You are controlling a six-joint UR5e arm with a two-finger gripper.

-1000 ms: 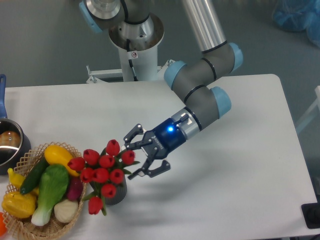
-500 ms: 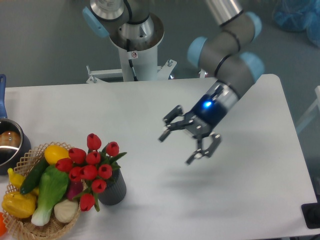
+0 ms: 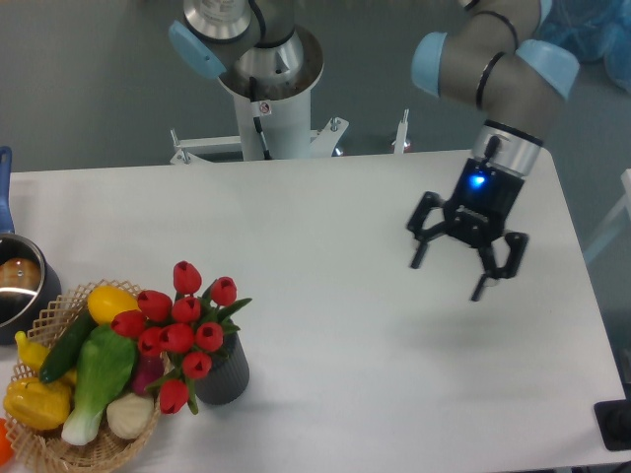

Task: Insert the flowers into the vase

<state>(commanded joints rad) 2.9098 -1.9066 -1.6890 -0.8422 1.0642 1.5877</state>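
Observation:
The flowers (image 3: 180, 330), a bunch of red tulip buds with green leaves, stand in the vase (image 3: 224, 372), a short dark grey ribbed cylinder at the front left of the table. The bunch leans to the left, over the basket's rim. My gripper (image 3: 449, 276) is open and empty, far to the right of the vase, above the right half of the table, fingers tilted well away from straight down.
A wicker basket (image 3: 39, 448) with yellow, green and white vegetables stands right beside the vase at the front left corner. A metal pot (image 3: 20, 286) sits at the left edge. The robot's base (image 3: 268, 89) stands behind the table's far edge.
The gripper let go of the flowers, which now stand in the vase, and moved away up and to the right across the table. The bunch settled slightly left.

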